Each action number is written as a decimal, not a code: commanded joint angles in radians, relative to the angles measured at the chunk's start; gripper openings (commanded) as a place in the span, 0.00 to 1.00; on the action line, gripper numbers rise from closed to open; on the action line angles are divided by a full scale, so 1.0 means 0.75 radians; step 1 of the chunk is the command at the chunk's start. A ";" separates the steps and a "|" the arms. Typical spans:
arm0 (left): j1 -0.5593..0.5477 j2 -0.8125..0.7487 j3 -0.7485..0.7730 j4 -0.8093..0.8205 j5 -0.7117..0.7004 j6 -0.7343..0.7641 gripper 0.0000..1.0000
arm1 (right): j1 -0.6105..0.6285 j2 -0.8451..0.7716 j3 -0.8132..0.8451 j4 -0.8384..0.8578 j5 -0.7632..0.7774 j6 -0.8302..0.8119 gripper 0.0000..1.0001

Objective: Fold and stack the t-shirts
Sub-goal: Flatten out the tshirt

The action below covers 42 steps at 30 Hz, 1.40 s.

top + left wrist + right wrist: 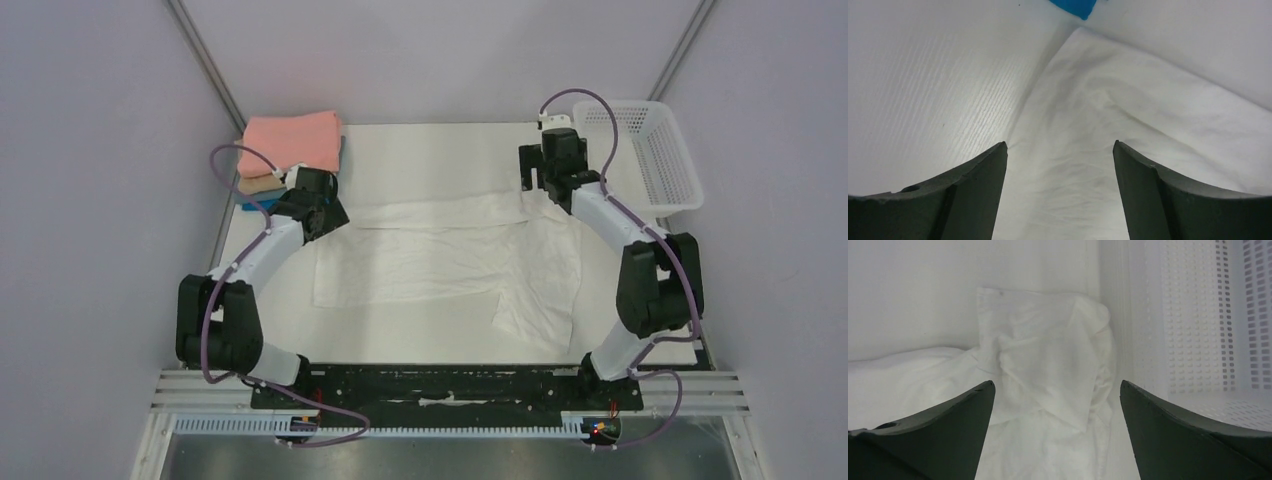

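Taking the mesh basket (655, 150) as the mark, where does the white t-shirt (440, 255) lie? — Mara

It lies on the table (430, 150), wrinkled and in overlapping layers. One bunched corner sits just beside the basket's wall, and the rest spreads away from the basket toward the robot's left. — Jon

And the folded ones? — Mara

They sit in a stack (285, 160) at the far corner opposite the basket, well apart from it. The salmon pink shirt (293, 140) is on top, with a tan shirt (258, 184) under it and a bright blue shirt (250, 205) peeking out lowest. I cannot make out any other layer. — Jon

What about the right gripper (535, 180)? — Mara

It hangs just beside the basket, over that bunched corner. Its fingers (948, 430) stand wide apart with nothing between them, and only cloth shows below the gap. I cannot tell whether the tips touch the cloth. — Jon

And the left gripper (330, 215)? — Mara

That one is well apart from the basket, near the stack, above the shirt's edge farthest from the basket. Its fingers (963, 195) are also spread wide and hold nothing. Its wrist view shows the shirt's edge and bare table beneath them, with a bit of bright blue beyond. — Jon
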 commanded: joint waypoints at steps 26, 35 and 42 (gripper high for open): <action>0.000 -0.578 -0.787 0.108 0.128 -0.447 0.48 | -0.011 -1.290 -1.103 0.283 -0.132 0.450 0.98; -0.001 -0.376 -0.770 0.210 0.144 -0.503 0.05 | -0.011 -1.304 -1.098 0.238 -0.097 0.437 0.98; 0.000 -0.524 -0.798 0.208 0.123 -0.497 0.02 | -0.005 -1.278 -1.058 0.003 -0.150 0.452 0.98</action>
